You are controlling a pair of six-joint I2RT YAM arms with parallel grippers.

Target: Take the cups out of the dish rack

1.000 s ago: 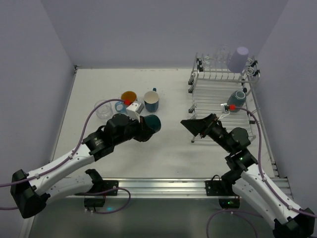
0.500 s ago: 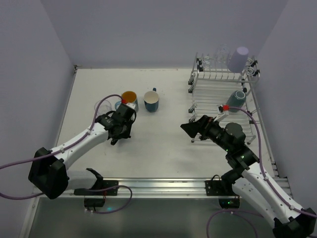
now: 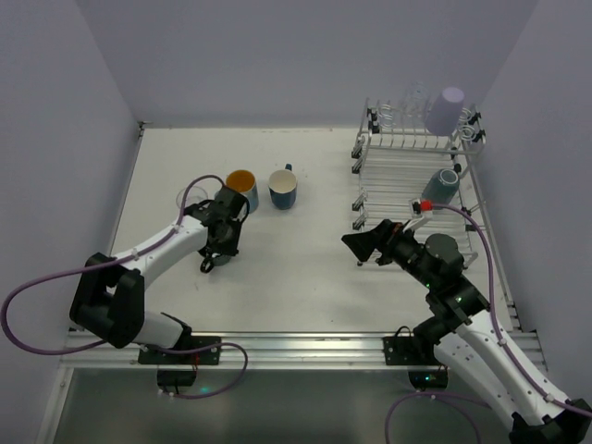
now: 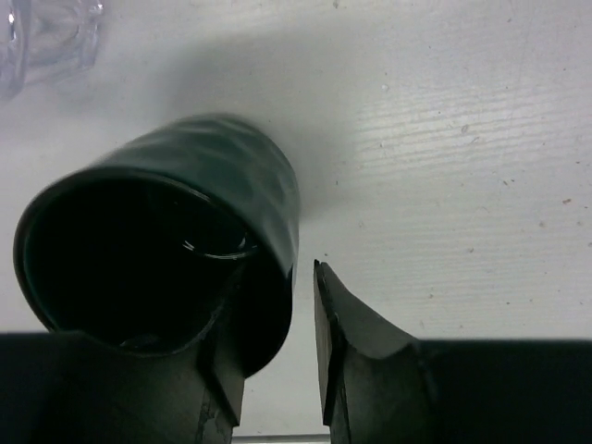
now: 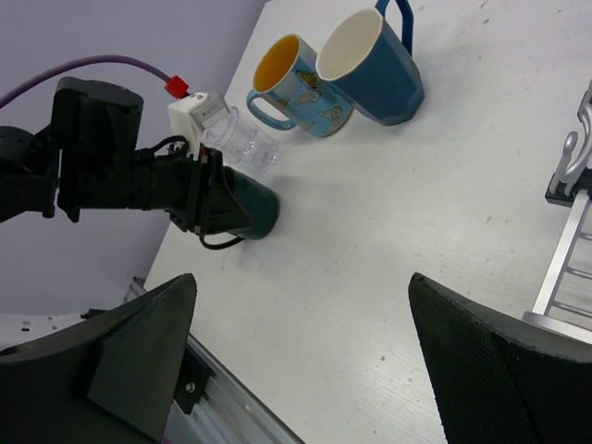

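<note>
Right gripper (image 3: 363, 242) hangs wide open and empty, just in front of the rack (image 3: 388, 165). Well left of the rack, the left gripper (image 4: 276, 305) has brought the teal cup (image 5: 252, 211) down onto the table (image 3: 305, 277) within the last second. Its jaws have just eased apart, with a sliver of table showing beside the cup wall. We judge this cup delivered. Beyond it stand the orange mug (image 3: 240, 182), blue mug (image 3: 282, 188) and a glass (image 5: 242, 141). In the rack we count a grey-blue mug (image 3: 445, 185) and a tumbler (image 3: 450, 108) — unloading unfinished.
</note>
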